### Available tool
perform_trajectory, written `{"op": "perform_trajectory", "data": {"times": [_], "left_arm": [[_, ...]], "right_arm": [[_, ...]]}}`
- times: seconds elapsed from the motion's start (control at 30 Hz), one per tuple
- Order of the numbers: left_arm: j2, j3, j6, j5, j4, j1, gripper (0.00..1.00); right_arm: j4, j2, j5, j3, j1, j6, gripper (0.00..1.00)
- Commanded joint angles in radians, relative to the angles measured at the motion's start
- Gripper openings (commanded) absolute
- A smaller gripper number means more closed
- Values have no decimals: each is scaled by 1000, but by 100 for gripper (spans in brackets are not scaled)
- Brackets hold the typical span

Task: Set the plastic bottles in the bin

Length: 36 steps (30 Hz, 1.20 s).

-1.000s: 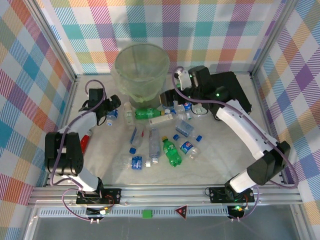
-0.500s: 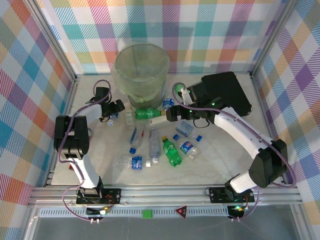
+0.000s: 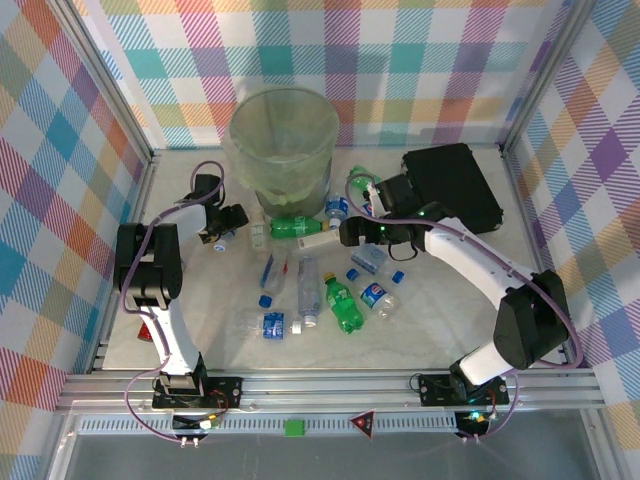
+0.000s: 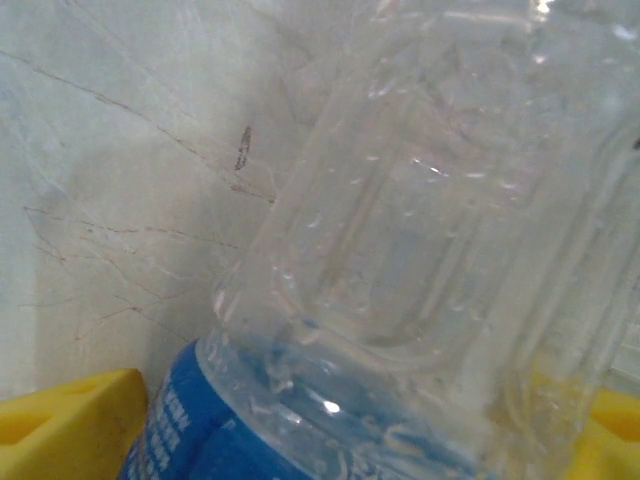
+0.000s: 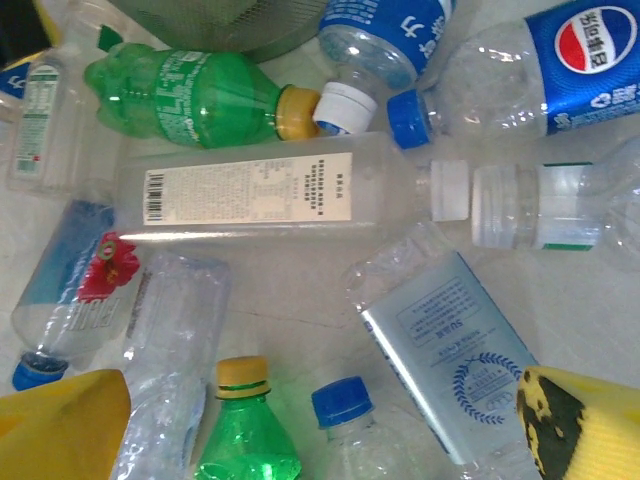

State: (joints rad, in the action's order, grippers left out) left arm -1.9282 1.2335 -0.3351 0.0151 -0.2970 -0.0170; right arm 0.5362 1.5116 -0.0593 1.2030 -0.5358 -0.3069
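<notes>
The bin (image 3: 283,140), a grey mesh basket with a pale green liner, stands at the back. Plastic bottles lie scattered in front of it, among them a green one (image 3: 295,226) and another green one (image 3: 343,303). My left gripper (image 3: 222,224) is low on the table left of the bin, and its yellow fingers (image 4: 70,425) lie against both sides of a clear bottle with a blue label (image 4: 420,260). My right gripper (image 5: 320,435) hangs open over the pile (image 3: 345,232). Below it lie a yellow-capped green bottle (image 5: 245,435), a blue-capped clear one (image 5: 345,410) and a flattened silver-labelled one (image 5: 450,365).
A black rectangular case (image 3: 450,185) lies at the back right, just behind the right arm. A red bottle (image 3: 147,330) lies near the left edge. Checked walls close in the table on three sides. A long clear bottle with a white label (image 5: 270,190) lies across the pile.
The left gripper has come down beside the bin, and its jaws have narrowed around the clear bottle. The right gripper has come down over the pile.
</notes>
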Motion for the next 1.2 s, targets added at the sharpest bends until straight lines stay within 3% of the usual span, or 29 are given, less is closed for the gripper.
{"op": "perform_trajectory", "data": {"times": [0.0,0.2,0.33,0.57,0.87,0.97,1.17], "left_arm": [[-22,23,12,27,-34,9,80],[1,4,12,6,-24,9,56],[61,-43,2,-34,1,9,49],[282,-136,-37,-89,50,8,45],[619,-146,-54,-120,52,9,45],[694,-120,-52,-58,74,7,45],[729,-3,-71,91,106,-50,43]], "right_arm": [[-35,16,51,-4,3,-23,99],[-33,42,70,3,3,-29,99],[-32,45,82,4,3,-27,99],[-44,52,77,4,3,-24,99],[-132,34,-197,-15,20,17,99],[-160,19,-279,-29,42,25,99],[-128,17,-296,-27,95,16,99]]}}
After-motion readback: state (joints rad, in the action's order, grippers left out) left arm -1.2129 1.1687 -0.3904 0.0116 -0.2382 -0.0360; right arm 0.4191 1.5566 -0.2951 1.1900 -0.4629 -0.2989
